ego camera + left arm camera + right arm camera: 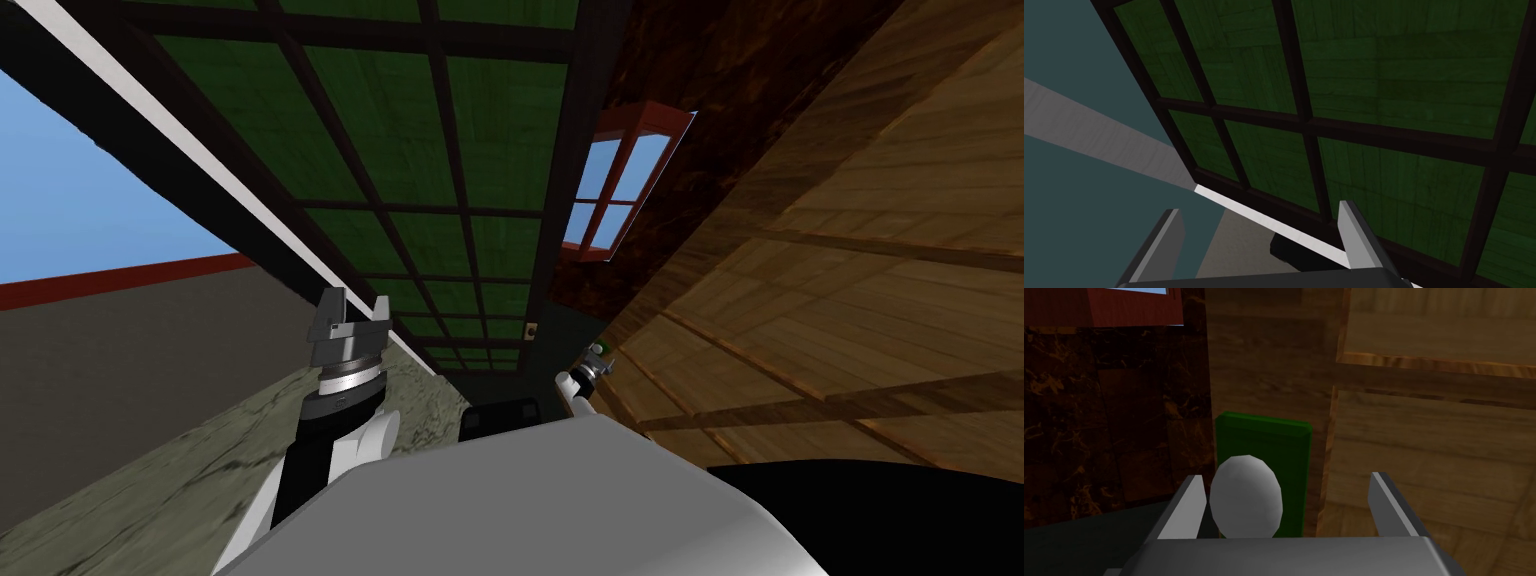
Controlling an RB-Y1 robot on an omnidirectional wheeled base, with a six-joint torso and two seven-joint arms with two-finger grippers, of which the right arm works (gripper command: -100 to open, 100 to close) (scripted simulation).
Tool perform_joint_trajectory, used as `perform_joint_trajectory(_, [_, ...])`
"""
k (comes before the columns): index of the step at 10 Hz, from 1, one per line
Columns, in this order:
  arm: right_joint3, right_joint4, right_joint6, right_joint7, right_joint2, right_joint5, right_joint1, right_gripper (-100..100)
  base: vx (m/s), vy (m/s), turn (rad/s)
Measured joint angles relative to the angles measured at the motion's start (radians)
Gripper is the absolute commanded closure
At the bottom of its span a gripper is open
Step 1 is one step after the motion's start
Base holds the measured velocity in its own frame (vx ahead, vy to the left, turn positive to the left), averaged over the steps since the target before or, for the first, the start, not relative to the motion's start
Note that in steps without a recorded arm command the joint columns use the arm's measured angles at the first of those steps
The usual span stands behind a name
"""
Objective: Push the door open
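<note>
A green door has dark bars across it. Beside it, a dark brown wall holds a window with a red frame. Blue shows through the glass.

No text, label, brand, number or sign can be read. Nothing is written on the wooden door, and no marking is borne by the green plate behind its white knob.
</note>
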Motion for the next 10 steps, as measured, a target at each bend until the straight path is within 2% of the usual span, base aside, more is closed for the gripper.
perform_joint_trajectory(1, [-0.008, 0.005, -0.016, -0.001, 0.007, -0.001, 0.003, 100, 0.007, -0.032, 0.033])
perform_joint_trajectory(3, [-0.011, -0.009, -0.009, 0.007, 0.007, -0.002, 0.013, 100, -0.002, 0.002, 0.004])
perform_joint_trajectory(4, [-0.01, -0.048, 0.001, 0.016, 0.014, -0.001, 0.034, 100, 0.011, -0.025, 0.117])
perform_joint_trajectory(5, [-0.027, -0.072, 0.005, 0.029, 0.022, -0.01, 0.042, 100, 0.007, -0.046, 0.063])
perform_joint_trajectory(6, [-0.037, -0.025, -0.011, 0.015, 0.011, -0.014, 0.018, 100, 0.007, -0.031, 0.02])
perform_joint_trajectory(7, [-0.042, -0.082, 0.004, 0.032, 0.019, -0.018, 0.041, 100, 0.005, -0.019, -0.018])
perform_joint_trajectory(8, [-0.043, -0.098, 0.014, 0.042, 0.019, -0.018, 0.047, 100, 0.003, -0.011, -0.01])
perform_joint_trajectory(9, [-0.043, -0.091, 0.009, 0.041, 0.019, -0.018, 0.041, 100, 0.0, 0.0, 0.0])
perform_joint_trajectory(10, [-0.044, -0.051, -0.005, 0.028, 0.009, -0.017, 0.02, 100, 0.002, -0.024, 0.158])
